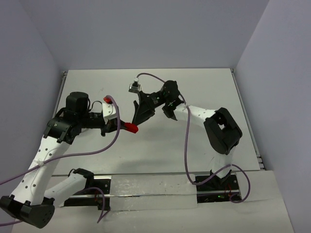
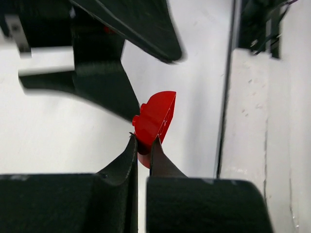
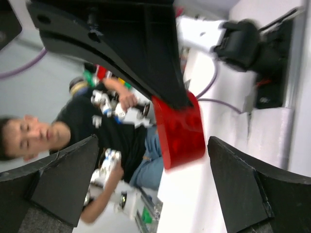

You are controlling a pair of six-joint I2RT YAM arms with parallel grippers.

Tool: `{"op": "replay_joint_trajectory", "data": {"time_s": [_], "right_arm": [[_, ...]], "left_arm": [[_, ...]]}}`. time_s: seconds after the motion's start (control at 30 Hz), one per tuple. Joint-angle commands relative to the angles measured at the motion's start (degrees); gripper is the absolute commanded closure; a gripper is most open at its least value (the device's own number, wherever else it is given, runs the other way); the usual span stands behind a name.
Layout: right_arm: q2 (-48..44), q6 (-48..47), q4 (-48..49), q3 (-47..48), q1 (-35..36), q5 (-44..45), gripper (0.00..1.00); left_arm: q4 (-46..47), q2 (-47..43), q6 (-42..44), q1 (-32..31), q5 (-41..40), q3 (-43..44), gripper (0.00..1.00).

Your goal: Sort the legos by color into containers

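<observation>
Red lego [image 2: 158, 116], pinched in left claw [image 2: 143, 141]

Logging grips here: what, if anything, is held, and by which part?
The left gripper pinches the red lego by one end; the right gripper is open, holding nothing.

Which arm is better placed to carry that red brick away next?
Left. The left gripper is shut on the red brick, pinching its edge; the right gripper stands wide open near it, gripping nothing.
</observation>
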Motion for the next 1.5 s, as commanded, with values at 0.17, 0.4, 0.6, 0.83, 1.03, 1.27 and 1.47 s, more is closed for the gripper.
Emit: {"op": "replay_joint_trajectory", "data": {"time_s": [0.17,0.4,0.6,0.83,1.03,1.27,1.47], "right_arm": [[-3.9,-61.5,-80.2,15.4,-8.3,24.1,0.0],[-5.8,-71.2,-89.8,17.8,-8.9,36.6,0.0],[-5.2,-73.0,-91.9,19.3,-8.9,38.2,0.0],[-6.0,-75.0,-94.0,20.0,-8.8,46.4,0.0],[-5.9,-75.2,-94.3,20.4,-8.8,46.8,0.0],[-5.5,-75.6,-94.5,20.3,-8.9,46.6,0.0],[-5.0,-75.5,-94.7,20.6,-8.9,45.9,0.0]], "left_arm": [[-14.7,0.3,8.6,6.4,-21.9,7.0,1.0],[-15.2,0.5,25.5,17.6,-40.5,5.0,1.0],[-10.0,2.4,34.2,27.7,-42.8,2.3,1.0],[-6.2,7.3,37.3,31.9,-44.3,2.0,1.0],[-3.4,10.8,38.8,32.8,-44.9,0.6,1.0],[-1.7,13.0,39.8,33.0,-44.1,-0.8,0.99],[0.5,14.7,40.0,33.2,-44.5,-2.1,0.97]]}}
